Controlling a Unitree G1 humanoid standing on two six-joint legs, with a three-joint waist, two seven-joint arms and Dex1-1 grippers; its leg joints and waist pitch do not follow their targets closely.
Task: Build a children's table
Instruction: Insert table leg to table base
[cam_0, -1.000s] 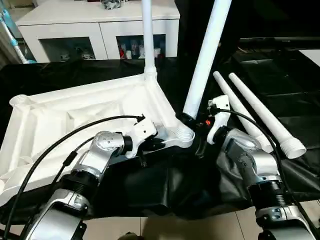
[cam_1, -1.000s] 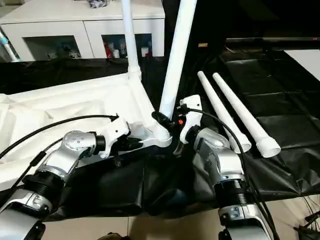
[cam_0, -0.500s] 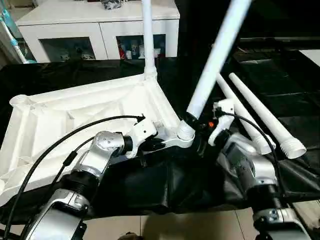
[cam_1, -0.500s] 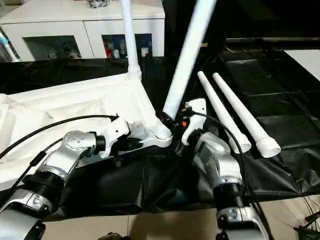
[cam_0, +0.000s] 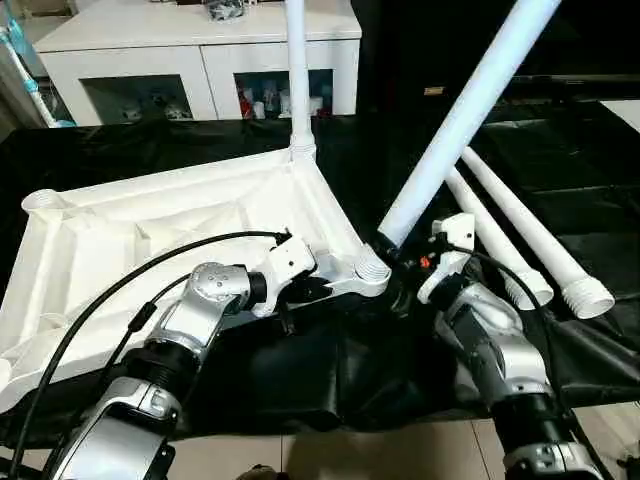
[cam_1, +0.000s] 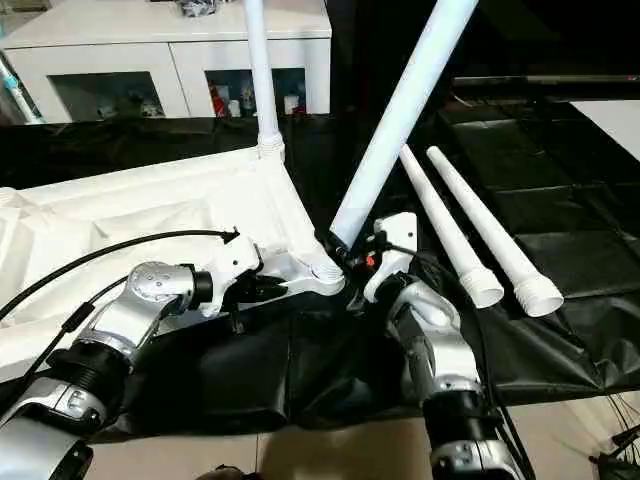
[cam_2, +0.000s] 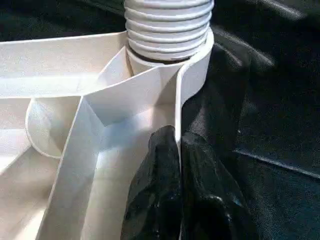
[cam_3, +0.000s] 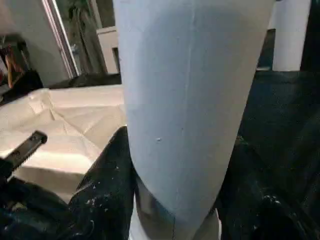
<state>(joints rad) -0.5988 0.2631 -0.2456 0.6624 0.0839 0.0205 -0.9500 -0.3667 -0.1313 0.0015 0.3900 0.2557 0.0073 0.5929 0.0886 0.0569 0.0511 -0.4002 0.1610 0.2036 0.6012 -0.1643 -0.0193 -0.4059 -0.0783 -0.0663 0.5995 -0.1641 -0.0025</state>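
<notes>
Tabletop (cam_0: 150, 235) lay upside down on the black-covered work table (cam_0: 120, 150), underside ribs showing, w/ one leg (cam_0: 297, 70) already standing upright in the far corner socket. Left gripper (cam_0: 305, 290) sat at the near rim, fingers (cam_2: 155, 200) pinched together on the rim wall (cam_2: 177, 115) just beside the near corner socket (cam_0: 371, 272), steadying the top; no visible change there vs a sec ago. At that socket the second leg (cam_0: 470, 110) had its threaded end (cam_2: 167, 25) in the socket mouth but not seated, several threads still showing. Right gripper (cam_0: 400, 262) was clamped round this leg's lower end, fingers (cam_3: 107, 185) either side of the tube. Over the last sec the leg tipped further to the right, away from upright, so it looked less aligned w/ the socket; prob needs righting before it can screw home. Further right, two spare legs (cam_0: 535, 245) lay side by side on the cloth, untouched. Roughly halfway thru the build.
</notes>
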